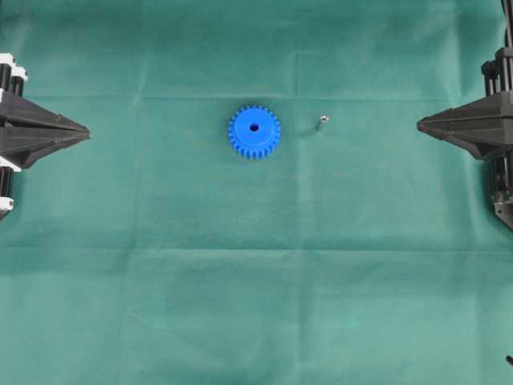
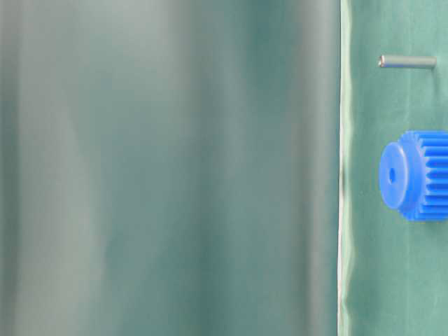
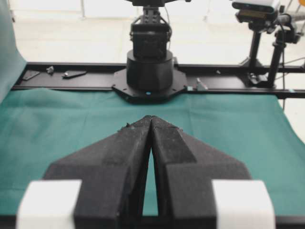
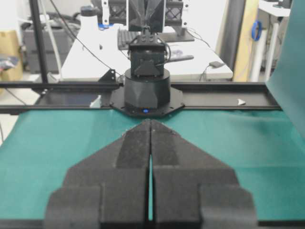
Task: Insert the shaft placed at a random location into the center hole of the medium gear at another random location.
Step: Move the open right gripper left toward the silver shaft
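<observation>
So the tabletop is covered edge to edge by a green cloth, with a few faint fold creases seen in it from overhead. The medium gear is laid flat a bit toward the far edge from the middle, roughly centred between the left and right edges, with the center hole facing up and nothing seen in it. The shaft is found just off to the gear's right-edge side, apart from it, not touching. In the overhead view it looks like it's stood on end, and the table-level view agrees, but it's so tiny that it can't be called for sure.

The left pincer is parked at the left edge with its tip pointed inward; its fingers are seen pressed together in the wrist view, nothing pinched. The right pincer is parked the same way at the right edge, fingers also pressed together, nothing between them.

Plenty of bare cloth is left between each pincer tip and the parts, and the whole near half of the tabletop is open cloth too. Beyond the cloth's side edges, the arm bases and a black rail are seen from the wrist cameras.
</observation>
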